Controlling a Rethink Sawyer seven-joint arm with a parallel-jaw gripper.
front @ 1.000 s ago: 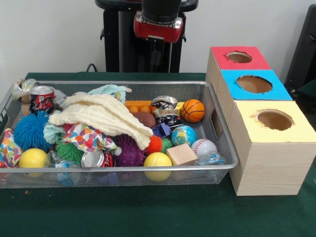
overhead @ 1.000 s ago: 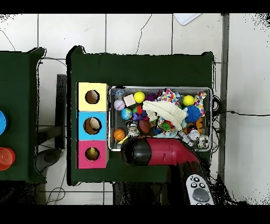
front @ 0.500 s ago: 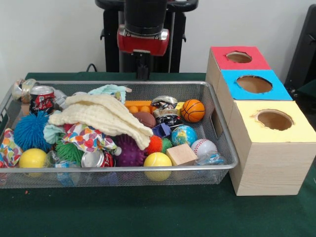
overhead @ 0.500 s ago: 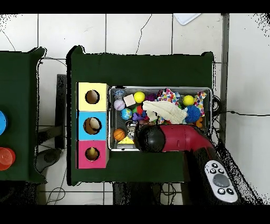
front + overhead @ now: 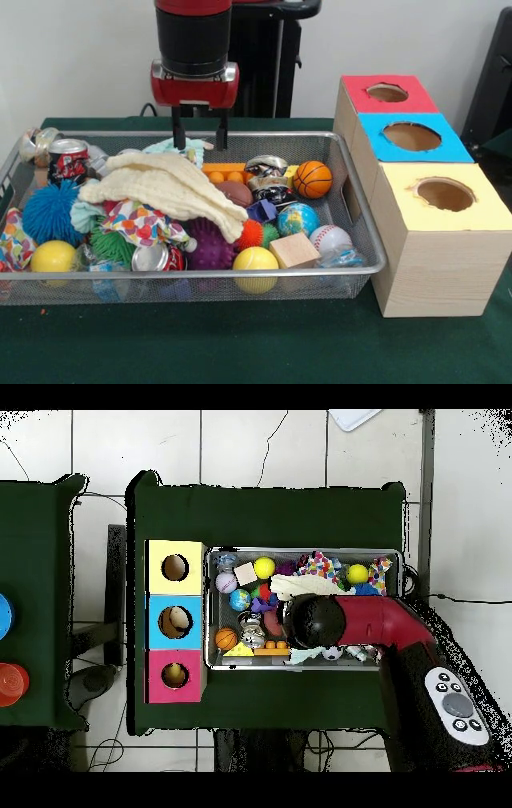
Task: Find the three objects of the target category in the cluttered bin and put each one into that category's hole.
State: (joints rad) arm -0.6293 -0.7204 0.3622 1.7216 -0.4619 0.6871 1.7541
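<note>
While overhead the arm hides it, the front shows the end effector parted (empty) above the bin.

Front: low, close, facing across the bin.
Overhead: high, straight down.
Shared: bin, boxes.

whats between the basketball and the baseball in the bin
In the front view, the globe ball lies between the mini basketball and the baseball.
</note>
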